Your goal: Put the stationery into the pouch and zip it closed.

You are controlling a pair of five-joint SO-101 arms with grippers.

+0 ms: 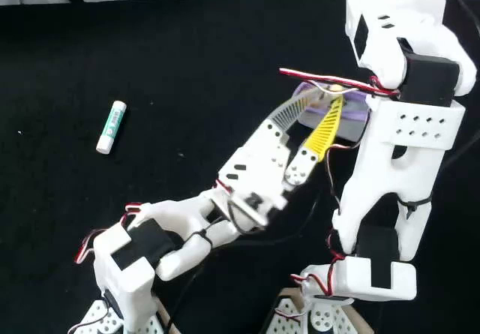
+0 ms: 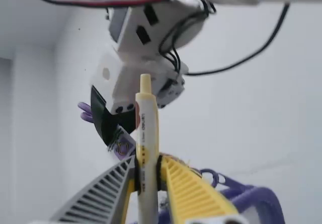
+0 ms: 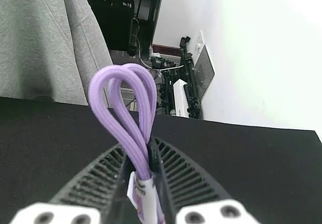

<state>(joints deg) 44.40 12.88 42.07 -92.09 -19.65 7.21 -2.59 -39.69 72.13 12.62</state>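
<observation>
In left end effector [image 2: 147, 164], pen [image 2: 146, 108], seemingly over pouch [image 1: 354, 116].

Black table [image 1: 187, 64] — grey fabric [image 3: 45, 43] behind far edge; white wall [image 3: 261, 48], dark shelf unit [image 3: 126, 12] w/ cables [image 3: 151, 60].

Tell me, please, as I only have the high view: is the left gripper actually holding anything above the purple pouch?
Observer: Yes. The left wrist view shows the left gripper shut on a pale yellow pen, whose end sticks out beyond the fingertips.
Operator: Thank you. And what does the right gripper have?
Observer: The right wrist view shows the right gripper shut on a purple cord loop, which rises out from between its fingers.
</observation>
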